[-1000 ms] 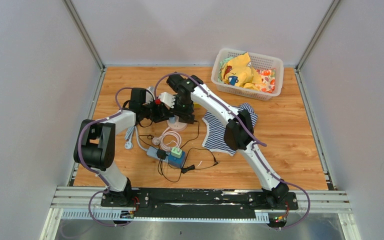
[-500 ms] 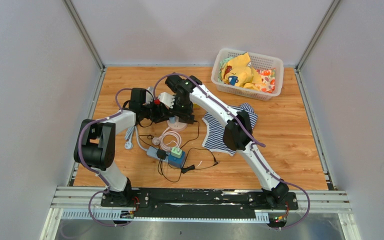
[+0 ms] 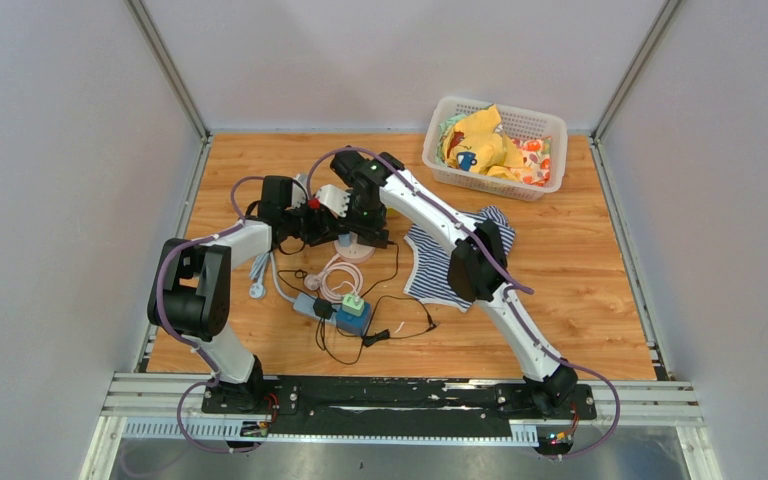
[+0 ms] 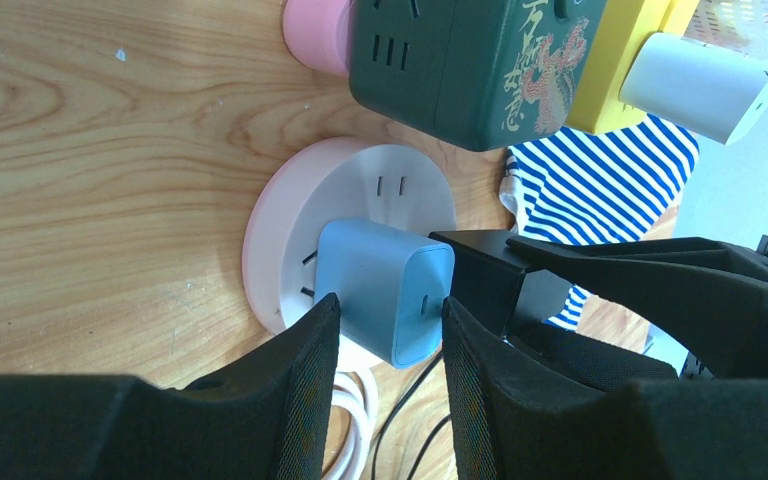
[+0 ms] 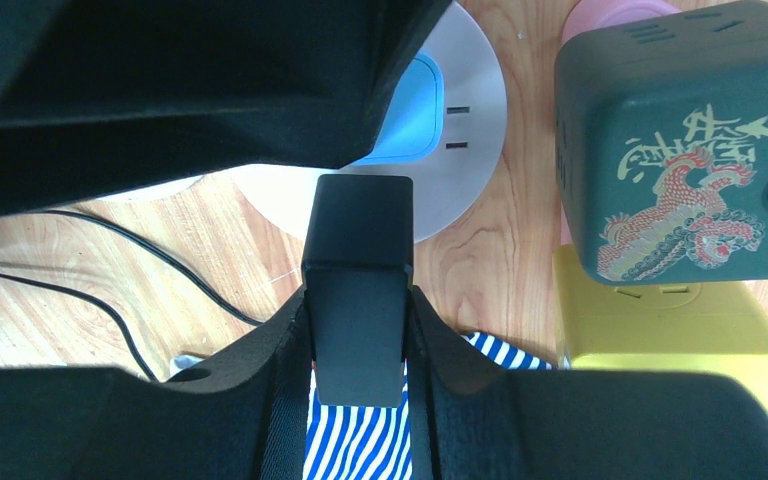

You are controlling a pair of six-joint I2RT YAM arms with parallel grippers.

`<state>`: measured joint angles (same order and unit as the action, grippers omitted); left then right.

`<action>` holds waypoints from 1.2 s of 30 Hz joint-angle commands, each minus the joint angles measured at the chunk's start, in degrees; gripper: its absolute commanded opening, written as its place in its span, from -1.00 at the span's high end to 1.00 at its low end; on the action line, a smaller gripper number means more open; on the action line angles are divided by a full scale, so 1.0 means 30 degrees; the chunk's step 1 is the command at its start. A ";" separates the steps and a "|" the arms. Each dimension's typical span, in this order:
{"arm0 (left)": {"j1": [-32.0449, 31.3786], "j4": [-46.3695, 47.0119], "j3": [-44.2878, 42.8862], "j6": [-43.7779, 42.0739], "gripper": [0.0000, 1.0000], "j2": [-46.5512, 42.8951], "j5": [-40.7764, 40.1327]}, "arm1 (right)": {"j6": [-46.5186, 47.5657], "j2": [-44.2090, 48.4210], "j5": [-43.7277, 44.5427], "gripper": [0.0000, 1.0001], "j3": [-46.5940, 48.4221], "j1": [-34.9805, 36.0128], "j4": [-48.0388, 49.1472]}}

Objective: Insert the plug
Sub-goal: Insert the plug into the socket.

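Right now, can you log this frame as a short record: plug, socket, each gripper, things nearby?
plug: blue plug, on the round socket; cannot tell if fully seated
left gripper: shut on plug, one finger on each side
right gripper: shut on black block, which is right beside the plug
near socket: green cube, yellow cube, striped cloth
far corner: basket with clothes

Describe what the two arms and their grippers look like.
Both arms have white tubular links between bulky black joint housings. A purple cable loops along the left arm and another along the right arm. The left gripper and right gripper are matte black, with finely textured inner pads.
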<state>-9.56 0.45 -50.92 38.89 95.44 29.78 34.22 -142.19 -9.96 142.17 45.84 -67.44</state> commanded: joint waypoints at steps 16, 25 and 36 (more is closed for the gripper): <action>-0.0416 -0.0294 0.0218 -0.1223 0.16 0.0720 -0.0405 | -0.1146 0.2735 -0.0793 0.07 -0.2965 0.0083 0.3613; -0.0416 -0.0296 0.0273 -0.1169 0.16 0.0796 -0.0510 | -0.1548 0.4391 -0.2435 0.00 -0.4388 -0.0551 0.4288; -0.0387 -0.0310 0.0274 -0.1158 0.16 0.0332 -0.0586 | -0.4007 0.7493 -0.5930 0.04 -0.8443 -0.1746 0.7510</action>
<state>-9.93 1.87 -50.92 36.62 95.61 29.39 26.57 -123.76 -23.59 121.40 42.04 -49.67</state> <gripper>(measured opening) 0.425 0.498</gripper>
